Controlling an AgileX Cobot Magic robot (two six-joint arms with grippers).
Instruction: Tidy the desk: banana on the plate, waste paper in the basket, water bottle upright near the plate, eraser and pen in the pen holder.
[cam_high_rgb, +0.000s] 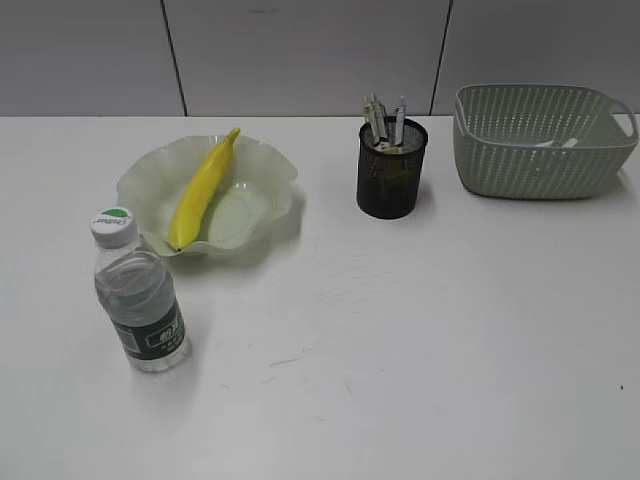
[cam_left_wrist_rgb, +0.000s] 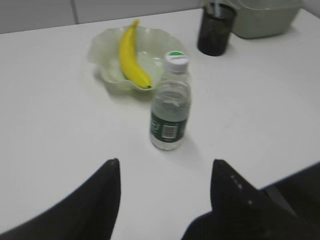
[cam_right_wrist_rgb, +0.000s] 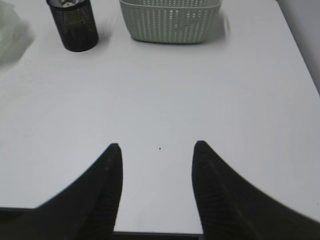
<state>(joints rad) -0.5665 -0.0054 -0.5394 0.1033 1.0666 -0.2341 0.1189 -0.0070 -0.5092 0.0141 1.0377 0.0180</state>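
Basically done, by the look of it. Banana (cam_high_rgb: 203, 188) lies in the plate (cam_high_rgb: 262, 160), far left. Water bottle (cam_high_rgb: 139, 294) stands upright just near of the plate. Pen holder (cam_high_rgb: 391, 170) at far centre has pens or similar sticking out; can't pick out the eraser. Basket (cam_high_rgb: 540, 140) far right shows something white inside, likely the waste paper. Desk (cam_high_rgb: 420, 340) otherwise bare. Left gripper (cam_left_wrist_rgb: 165, 170) and right gripper (cam_right_wrist_rgb: 157, 152) both hang fairly wide, holding nothing.
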